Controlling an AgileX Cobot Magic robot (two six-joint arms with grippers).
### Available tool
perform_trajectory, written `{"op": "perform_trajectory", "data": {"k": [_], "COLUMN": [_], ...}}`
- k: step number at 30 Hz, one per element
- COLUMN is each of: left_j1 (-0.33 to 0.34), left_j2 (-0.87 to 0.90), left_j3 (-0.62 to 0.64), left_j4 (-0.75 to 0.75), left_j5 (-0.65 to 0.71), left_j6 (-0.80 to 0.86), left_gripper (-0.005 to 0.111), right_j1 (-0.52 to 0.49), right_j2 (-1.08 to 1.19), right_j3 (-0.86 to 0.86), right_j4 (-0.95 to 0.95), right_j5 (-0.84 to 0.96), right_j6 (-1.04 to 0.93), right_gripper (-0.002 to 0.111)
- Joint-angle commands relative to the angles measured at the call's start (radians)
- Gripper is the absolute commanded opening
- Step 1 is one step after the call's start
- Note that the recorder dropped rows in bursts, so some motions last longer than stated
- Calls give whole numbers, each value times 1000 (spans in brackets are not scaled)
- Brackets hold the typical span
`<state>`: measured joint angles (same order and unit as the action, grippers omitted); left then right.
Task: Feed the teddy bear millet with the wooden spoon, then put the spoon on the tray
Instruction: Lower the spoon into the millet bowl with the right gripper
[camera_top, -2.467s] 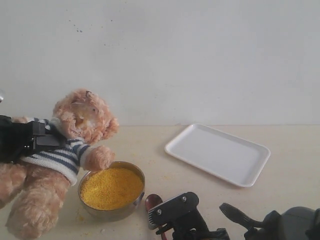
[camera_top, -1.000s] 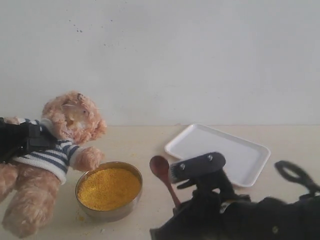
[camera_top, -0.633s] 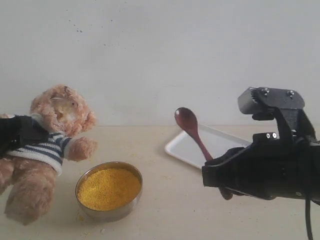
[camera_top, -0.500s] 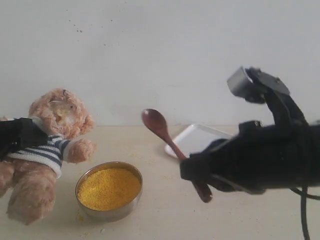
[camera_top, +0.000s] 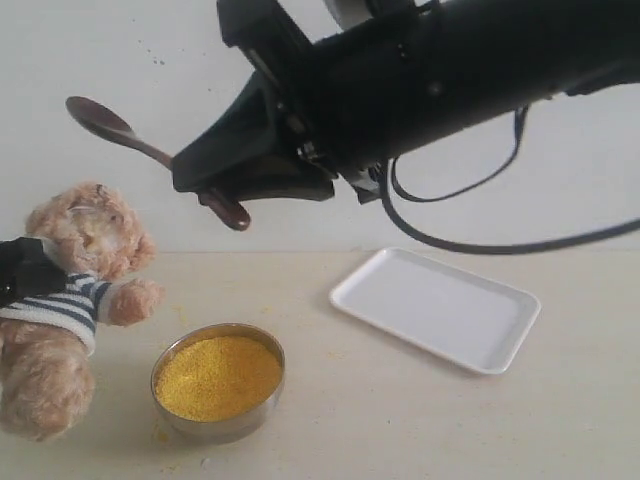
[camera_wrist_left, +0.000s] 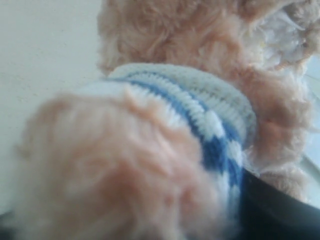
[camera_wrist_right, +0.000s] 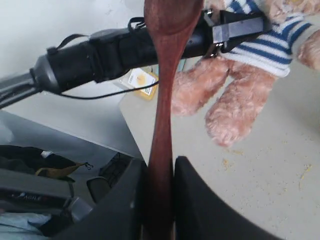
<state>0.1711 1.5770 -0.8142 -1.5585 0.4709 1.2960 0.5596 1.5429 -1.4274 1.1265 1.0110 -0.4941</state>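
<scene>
Plain white wall (camera_top: 90, 40) behind, pale beige desk (camera_top: 400, 420) with stray grains by the round metal bowl (camera_top: 240, 420) of yellow millet (camera_top: 218, 375), lower left. Right pincer (camera_top: 215, 190) clamps the dark reddish-brown wooden spoon (camera_top: 120, 130) at upper left; left pincer (camera_top: 20, 272) grips the fuzzy light brown teddy bear (camera_top: 70, 270) at left edge. Flat white tray (camera_top: 440, 305) sits centre-right.

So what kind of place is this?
Probably a robot lab: a black robot arm holds a wooden spoon above a plain table, with a teddy bear and blank white wall.
</scene>
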Motion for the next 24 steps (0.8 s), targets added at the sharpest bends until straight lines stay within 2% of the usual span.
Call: {"op": "perform_trajectory", "data": {"k": [1, 3, 9, 12, 17, 21, 24], "left_j1": [17, 17, 17, 17, 17, 32, 51], "left_j2": [-4, -4, 8, 36, 77, 94, 95], "left_j3": [-5, -5, -5, -5, -5, -5, -5], "left_j4": [4, 4, 4, 4, -34, -159, -179], "left_j5": [-15, -15, -15, -15, -25, -55, -59], "left_j6": [-9, -9, -4, -4, -13, -11, 31], "left_gripper": [4, 4, 4, 4, 4, 4, 4], "right_j1": [-4, -4, 21, 80, 217, 278, 317], "right_j2": [60, 61, 61, 61, 69, 124, 179], "right_j3": [-94, -111, -109, -109, -109, -109, -109], "right_j4": [-55, -133, -537, -659, -983, -1257, -1430], "right_j5": [24, 24, 62, 43, -143, -41, 9], "right_j6": [21, 21, 138, 136, 191, 253, 253], "right_gripper": [0, 0, 0, 0, 0, 0, 0]}}
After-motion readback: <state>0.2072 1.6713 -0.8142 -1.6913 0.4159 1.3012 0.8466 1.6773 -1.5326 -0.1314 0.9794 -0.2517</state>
